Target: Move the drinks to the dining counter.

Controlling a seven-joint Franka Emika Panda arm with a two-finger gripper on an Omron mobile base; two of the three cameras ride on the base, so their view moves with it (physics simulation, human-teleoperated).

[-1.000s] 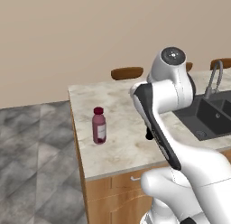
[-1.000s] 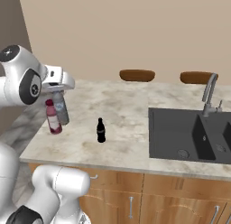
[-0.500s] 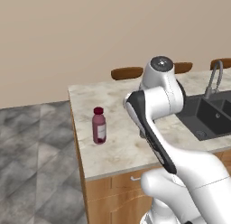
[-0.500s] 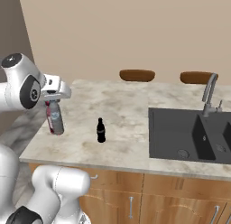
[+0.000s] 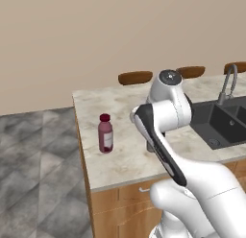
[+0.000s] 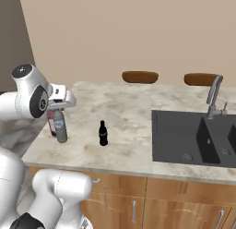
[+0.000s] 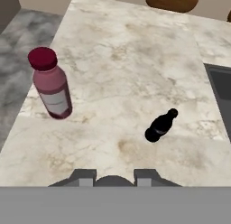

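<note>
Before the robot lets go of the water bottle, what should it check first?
1. Gripper shut on the water bottle: ok.
2. Water bottle hangs upright under the gripper: ok.
3. Water bottle's bottom resting on the dining counter: cannot tell.
4. Juice bottle upright on the counter: ok.
5. Gap between water bottle and juice bottle: cannot tell, they overlap in the right base view.
6. Cola bottle upright and well apart from the water bottle: ok.
</note>
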